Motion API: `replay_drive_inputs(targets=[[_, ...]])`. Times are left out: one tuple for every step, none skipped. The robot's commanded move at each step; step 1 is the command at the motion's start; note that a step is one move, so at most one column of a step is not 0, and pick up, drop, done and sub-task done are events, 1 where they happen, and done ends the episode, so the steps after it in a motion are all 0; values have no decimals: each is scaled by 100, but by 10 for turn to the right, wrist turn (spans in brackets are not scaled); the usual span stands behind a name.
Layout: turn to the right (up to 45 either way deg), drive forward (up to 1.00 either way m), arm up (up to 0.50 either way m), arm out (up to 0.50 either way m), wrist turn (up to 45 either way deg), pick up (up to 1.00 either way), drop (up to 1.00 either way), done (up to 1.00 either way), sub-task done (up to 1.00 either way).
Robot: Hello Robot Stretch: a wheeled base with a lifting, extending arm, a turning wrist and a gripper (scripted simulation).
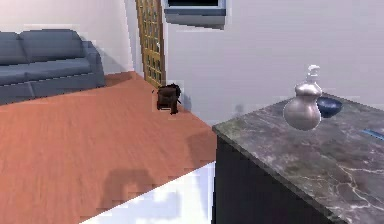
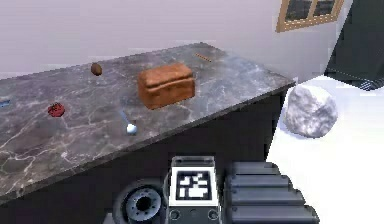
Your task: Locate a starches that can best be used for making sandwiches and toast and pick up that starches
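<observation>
Bread (image 2: 166, 85) was seen on the worktop (image 2: 60, 140), apart from the fingers (image 2: 138, 206), whose hold could not be told.

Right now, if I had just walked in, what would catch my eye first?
Probably the brown loaf, lying midway along the dark marble counter in the arm side view. In the forward view, a shiny silver jug stands at the right on a marble top, and a blue-grey sofa sits at the far left.
</observation>
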Motion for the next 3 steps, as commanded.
replay_drive_inputs(targets=[[0, 0, 0, 50, 0, 0, 0, 0, 0], [0, 0, 0, 0, 450, 0, 0, 0, 0], [0, 0, 0, 0, 450, 0, 0, 0, 0]])
